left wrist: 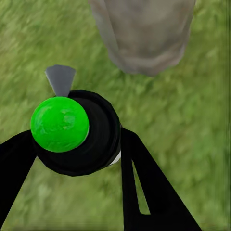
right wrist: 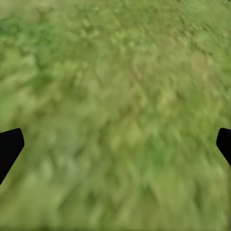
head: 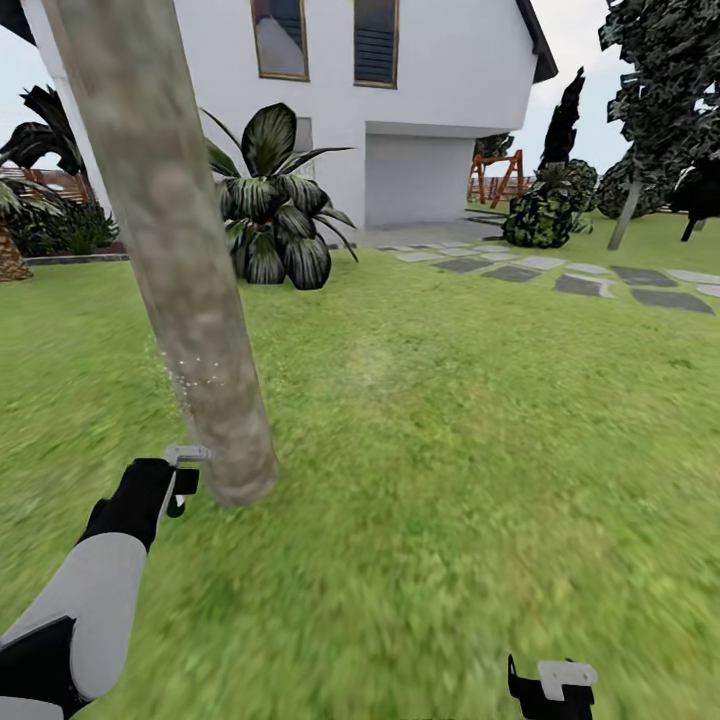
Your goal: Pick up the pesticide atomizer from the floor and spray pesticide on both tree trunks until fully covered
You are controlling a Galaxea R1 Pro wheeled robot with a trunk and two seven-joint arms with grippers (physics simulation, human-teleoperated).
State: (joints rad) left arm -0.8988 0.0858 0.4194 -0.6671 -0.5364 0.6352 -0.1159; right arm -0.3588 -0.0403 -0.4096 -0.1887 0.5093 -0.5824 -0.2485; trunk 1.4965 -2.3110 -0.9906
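A thick, pale mottled tree trunk (head: pixel 170 240) leans across the left of the head view, its base (left wrist: pixel 144 38) in the grass just ahead of my left gripper (head: pixel 183 482). That gripper (left wrist: pixel 77 137) is shut on the pesticide atomizer (left wrist: pixel 59 123), which has a black body, a bright green cap and a grey nozzle (head: pixel 187 455) pointing at the trunk. A thin scatter of whitish pesticide specks (head: pixel 190 375) hangs at the trunk's near side. A second tree (head: pixel 626 212) with a pale trunk stands far right. My right gripper (head: pixel 550 690) hangs open over bare grass (right wrist: pixel 115 96).
A broad-leaved dark plant (head: pixel 272 210) stands behind the trunk by the white house (head: pixel 440 100). Grey paving stones (head: pixel 560 272) run across the lawn at the right, past a round bush (head: pixel 540 215). Open grass (head: pixel 450 480) lies to the right of the trunk.
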